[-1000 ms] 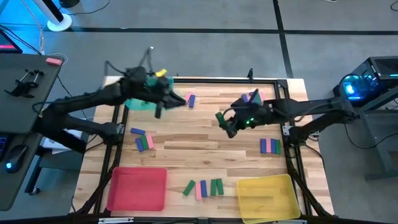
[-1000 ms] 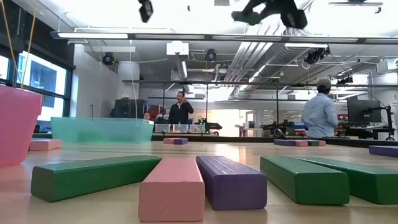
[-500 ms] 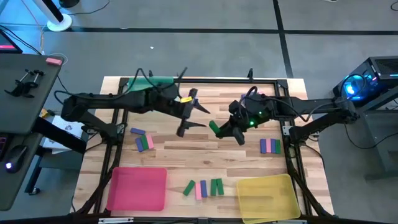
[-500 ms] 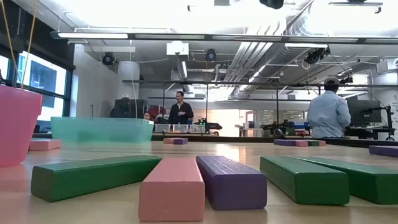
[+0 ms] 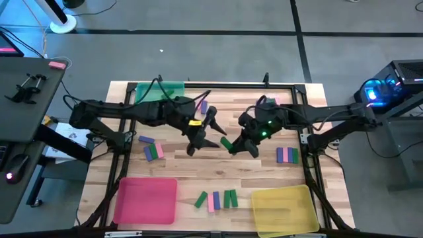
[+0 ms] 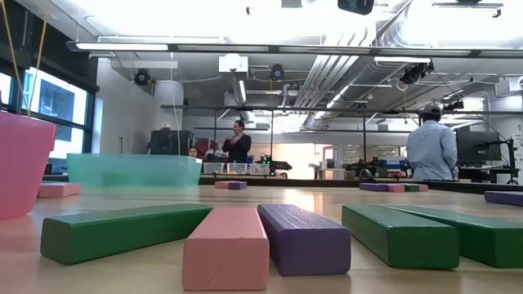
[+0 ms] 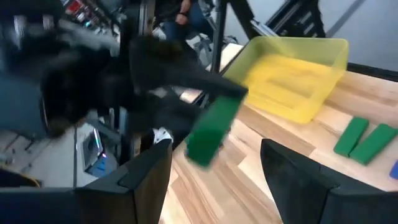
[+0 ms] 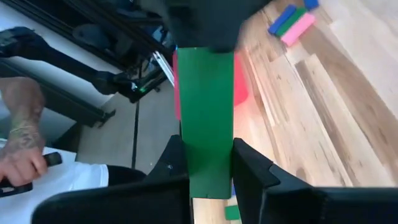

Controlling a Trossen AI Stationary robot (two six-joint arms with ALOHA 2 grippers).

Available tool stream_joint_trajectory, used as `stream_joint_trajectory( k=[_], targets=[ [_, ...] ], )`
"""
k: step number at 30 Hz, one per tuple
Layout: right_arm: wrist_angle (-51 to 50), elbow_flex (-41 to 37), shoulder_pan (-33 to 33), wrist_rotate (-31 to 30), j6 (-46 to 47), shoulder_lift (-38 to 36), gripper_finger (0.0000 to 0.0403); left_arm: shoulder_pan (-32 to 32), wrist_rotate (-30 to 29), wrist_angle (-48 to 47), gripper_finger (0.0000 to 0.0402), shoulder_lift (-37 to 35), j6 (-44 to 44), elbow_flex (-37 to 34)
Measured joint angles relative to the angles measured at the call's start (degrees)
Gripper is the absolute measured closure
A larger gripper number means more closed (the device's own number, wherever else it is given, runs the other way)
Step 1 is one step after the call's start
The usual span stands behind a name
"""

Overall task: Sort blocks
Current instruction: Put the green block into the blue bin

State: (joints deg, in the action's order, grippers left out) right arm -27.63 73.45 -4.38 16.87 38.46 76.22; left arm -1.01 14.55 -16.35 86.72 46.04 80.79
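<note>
My right gripper [image 5: 234, 144] hangs above the middle of the table, shut on a green block [image 5: 227, 143]. My left gripper [image 5: 207, 135] stands open just to the left of that block, its fingers pointing toward it with nothing between them. In the left wrist view the green block [image 7: 210, 129] hangs tilted ahead of my open fingers [image 7: 214, 155]. Other green, pink and purple blocks lie flat on the table in groups [image 5: 151, 149], [image 5: 217, 198], [image 5: 287, 155]. My right gripper pinches one end of the green block [image 8: 205, 169] between its two fingers. The block runs across the fingers and sticks out well beyond their tips. It is lifted clear of the table and hangs tilted, its free end [image 7: 199, 152] higher.
A green tray [image 5: 158, 89] stands at the far left, a red tray [image 5: 147, 200] at the near left and a yellow tray [image 5: 284, 208] at the near right. More blocks lie near the far edge [image 5: 202, 106]. People stand in the room beyond; a hand [image 8: 18, 140] shows beside the table.
My left gripper has swung from above the green tray toward the table's middle and near side, and now stands beside the green block. My right gripper has carried that block a little toward the near edge, still clear of the table.
</note>
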Motion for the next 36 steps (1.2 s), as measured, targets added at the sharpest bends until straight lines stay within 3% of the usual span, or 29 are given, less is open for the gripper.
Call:
stream_joint_trajectory(
  k=[13,26,36],
  targets=[
    [3.48,-0.02,0.0,4.37,3.1,3.02,0.0364,-1.99,0.04,-0.52,0.0167,0.0,11.13,-0.3],
    [4.57,-0.02,0.26,6.71,2.76,3.62,0.0364,-2.96,0.19,-2.84,0.0167,1.81,8.47,-0.39],
    [5.32,-0.02,0.26,10.49,2.03,4.95,0.0364,-5.49,0.28,-1.44,0.018,2.05,12.11,-0.39]
  ],
)
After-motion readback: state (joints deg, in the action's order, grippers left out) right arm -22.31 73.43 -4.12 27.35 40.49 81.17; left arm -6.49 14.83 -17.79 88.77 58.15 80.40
